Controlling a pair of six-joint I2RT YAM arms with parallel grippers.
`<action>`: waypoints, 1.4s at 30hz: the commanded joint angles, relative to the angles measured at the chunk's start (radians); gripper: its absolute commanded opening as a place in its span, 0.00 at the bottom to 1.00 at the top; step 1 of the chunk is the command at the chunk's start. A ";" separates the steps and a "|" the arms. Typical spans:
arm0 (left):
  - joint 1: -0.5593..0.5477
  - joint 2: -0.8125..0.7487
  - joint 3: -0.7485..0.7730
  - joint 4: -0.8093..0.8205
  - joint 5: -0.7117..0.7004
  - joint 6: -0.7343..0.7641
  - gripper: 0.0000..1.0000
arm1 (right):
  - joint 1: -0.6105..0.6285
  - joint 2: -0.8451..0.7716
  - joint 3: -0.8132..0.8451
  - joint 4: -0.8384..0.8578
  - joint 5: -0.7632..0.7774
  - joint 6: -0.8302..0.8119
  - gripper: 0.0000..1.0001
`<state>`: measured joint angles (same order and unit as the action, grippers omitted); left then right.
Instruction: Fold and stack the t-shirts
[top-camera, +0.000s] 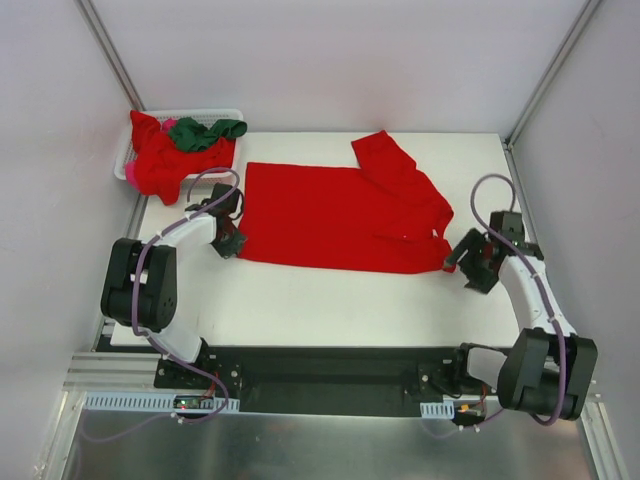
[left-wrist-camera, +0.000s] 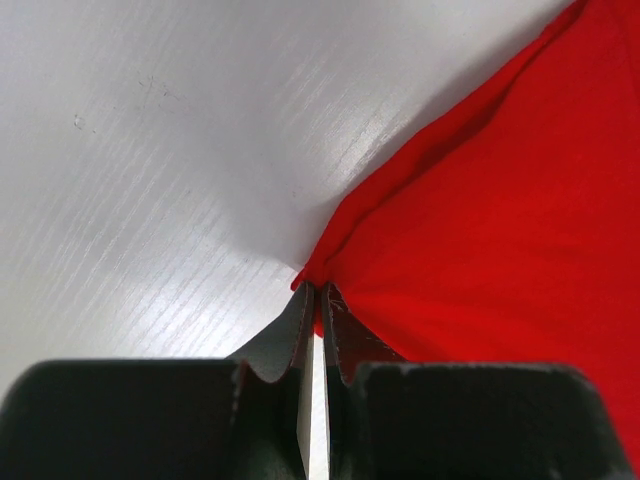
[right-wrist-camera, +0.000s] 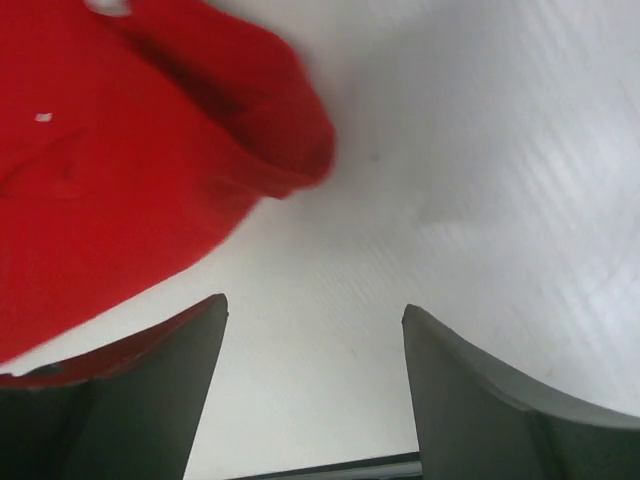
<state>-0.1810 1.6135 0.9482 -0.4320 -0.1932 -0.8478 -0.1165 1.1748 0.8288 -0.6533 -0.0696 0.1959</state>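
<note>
A large red t-shirt (top-camera: 340, 215) lies spread across the white table (top-camera: 320, 300), one sleeve folded up at the back right. My left gripper (top-camera: 231, 243) is at the shirt's near left corner, and its jaws are shut on that corner of red cloth (left-wrist-camera: 322, 278). My right gripper (top-camera: 470, 262) stands open just right of the shirt's near right corner (right-wrist-camera: 290, 150), nothing between its fingers (right-wrist-camera: 200, 340). A dark green t-shirt (top-camera: 205, 131) and another red t-shirt (top-camera: 160, 160) sit heaped in the basket.
A white lattice basket (top-camera: 200, 115) stands at the table's back left corner, cloth hanging over its near side. Grey walls and metal posts close the sides. A black base rail (top-camera: 320, 380) runs along the near edge.
</note>
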 joint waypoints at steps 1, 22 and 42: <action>0.012 -0.055 -0.002 -0.030 -0.035 0.023 0.00 | -0.043 -0.072 -0.213 0.162 -0.122 0.540 0.72; 0.012 -0.050 0.004 -0.030 -0.048 0.001 0.00 | -0.203 0.005 -0.238 0.290 -0.033 0.964 0.40; 0.012 -0.069 -0.015 -0.030 -0.057 -0.013 0.00 | -0.181 0.132 -0.241 0.319 -0.121 0.979 0.38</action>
<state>-0.1810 1.5799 0.9413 -0.4324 -0.2180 -0.8524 -0.3107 1.2942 0.5850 -0.3660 -0.1776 1.1431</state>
